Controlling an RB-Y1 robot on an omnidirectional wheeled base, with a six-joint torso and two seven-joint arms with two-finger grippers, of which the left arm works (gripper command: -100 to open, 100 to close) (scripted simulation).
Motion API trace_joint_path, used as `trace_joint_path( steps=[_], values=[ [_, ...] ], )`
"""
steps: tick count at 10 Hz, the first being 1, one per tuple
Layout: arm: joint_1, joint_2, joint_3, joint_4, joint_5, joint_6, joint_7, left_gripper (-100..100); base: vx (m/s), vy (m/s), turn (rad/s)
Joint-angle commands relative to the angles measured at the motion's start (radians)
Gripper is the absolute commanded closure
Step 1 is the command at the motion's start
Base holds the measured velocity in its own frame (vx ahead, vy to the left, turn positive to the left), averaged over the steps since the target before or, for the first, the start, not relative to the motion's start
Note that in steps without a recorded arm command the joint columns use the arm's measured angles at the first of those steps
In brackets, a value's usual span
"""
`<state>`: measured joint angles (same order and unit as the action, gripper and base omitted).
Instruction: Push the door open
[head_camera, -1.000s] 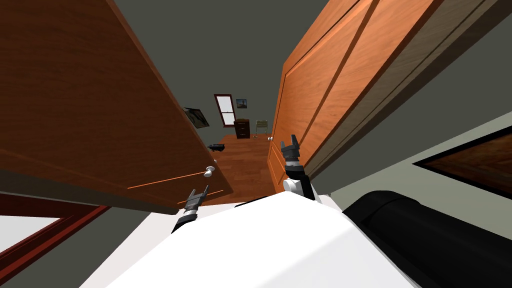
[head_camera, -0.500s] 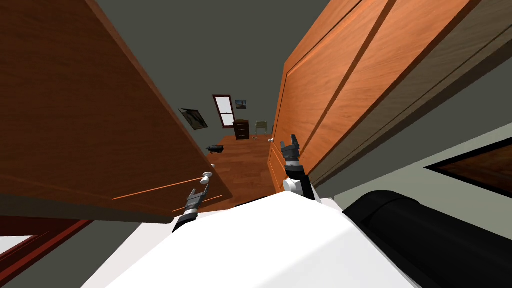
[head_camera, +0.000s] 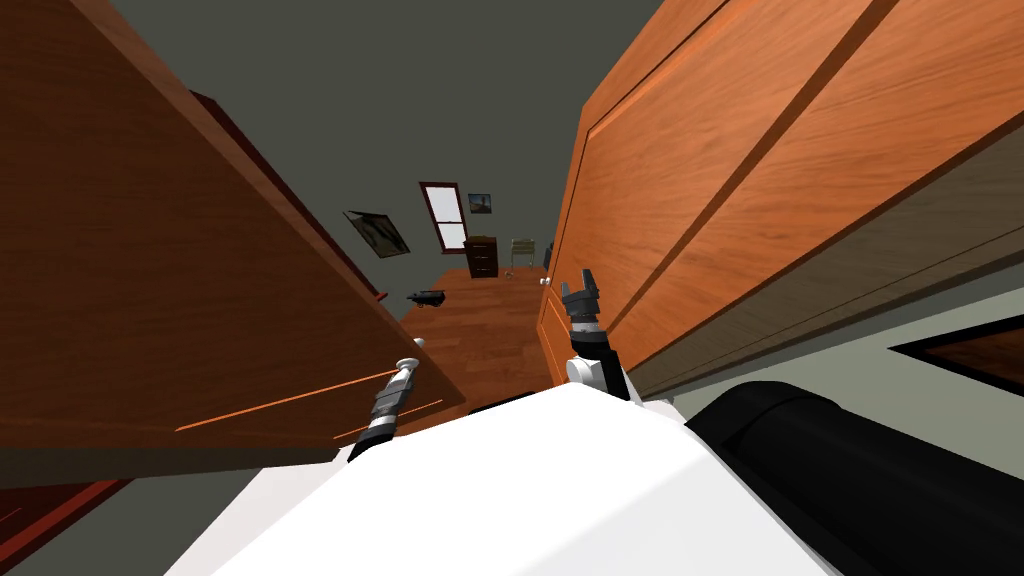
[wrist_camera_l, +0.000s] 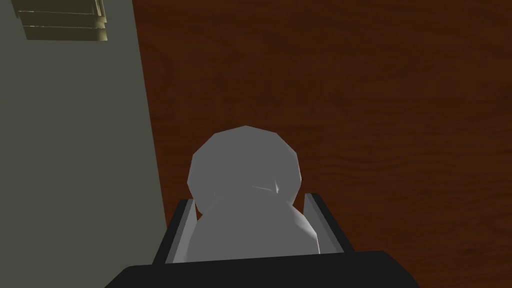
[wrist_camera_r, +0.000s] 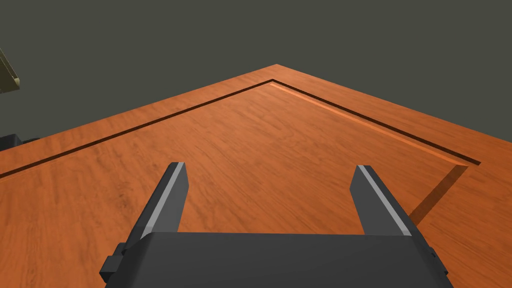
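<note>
One grey knob (wrist_camera_l: 245, 160) on the left door (head_camera: 150, 250) of two is clamped by the left claw (wrist_camera_l: 247, 200); the right claw (wrist_camera_r: 270, 172) is held open.

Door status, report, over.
Left gripper shut on knob. Right gripper open, facing right door. Left door ajar, room showing beyond.

No text, number or sign can be read anywhere, also not on the door (head_camera: 150, 300). The far framed picture (head_camera: 481, 204) is possibly lettered, but too small to tell.
</note>
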<state>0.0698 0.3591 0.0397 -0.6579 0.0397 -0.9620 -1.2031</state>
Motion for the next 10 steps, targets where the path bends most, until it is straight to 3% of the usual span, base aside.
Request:
trace_joint_path(
  steps=[1,5,10],
  values=[
    [0.001,0.002,0.001,0.001,0.001,0.001,0.0,100,-0.029,-0.01,-0.008],
    [0.001,0.002,0.001,0.001,0.001,0.001,0.0,100,-0.011,-0.001,0.002],
    [-0.005,-0.01,0.009,0.003,0.034,0.005,0.119,100,0.021,0.009,-0.025]
  ],
)
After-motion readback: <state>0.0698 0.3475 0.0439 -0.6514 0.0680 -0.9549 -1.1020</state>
